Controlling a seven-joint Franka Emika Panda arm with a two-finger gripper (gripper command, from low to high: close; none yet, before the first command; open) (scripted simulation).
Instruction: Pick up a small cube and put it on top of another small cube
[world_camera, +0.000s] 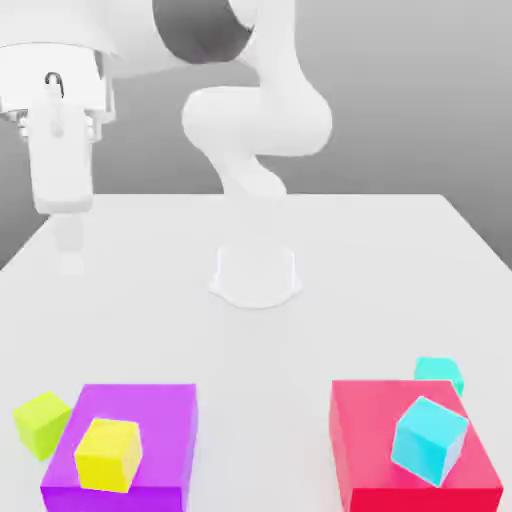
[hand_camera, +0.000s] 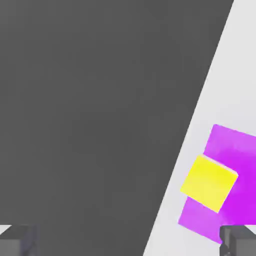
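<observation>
Nearest me, the purple block (world_camera: 150, 410) carries the yellow cube (world_camera: 108, 455). Touching its left side, on the table (world_camera: 380, 260), I see the lime cube (world_camera: 42, 423), free of any grip. Over on the exterior view's right, a red block (world_camera: 370, 440) holds one cyan cube (world_camera: 428, 440), with a second cyan cube (world_camera: 440, 372) just behind it. My gripper (world_camera: 68, 240) hangs high at far left, fingers (hand_camera: 239, 239) spread wide and empty, well apart from the lime cube.
</observation>
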